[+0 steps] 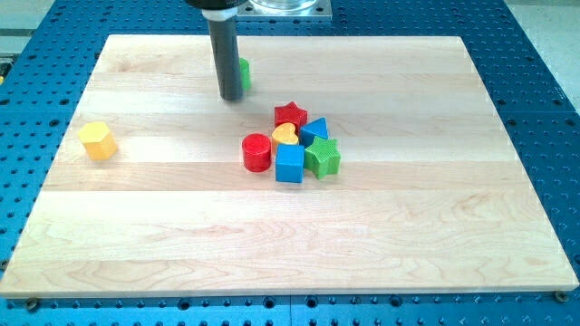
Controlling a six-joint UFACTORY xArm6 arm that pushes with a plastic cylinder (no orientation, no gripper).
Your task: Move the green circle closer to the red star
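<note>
Dark and straight, our rod carries no jaws to open or close; my tip (230, 97) rests on the wooden board (181, 226) near its top edge. Touching its right side sits the green circle (244, 73), mostly hidden behind the rod. Toward the board's centre, down and right, the red star (291, 114) heads a cluster, so we judge a push from the upper left is needed.
</note>
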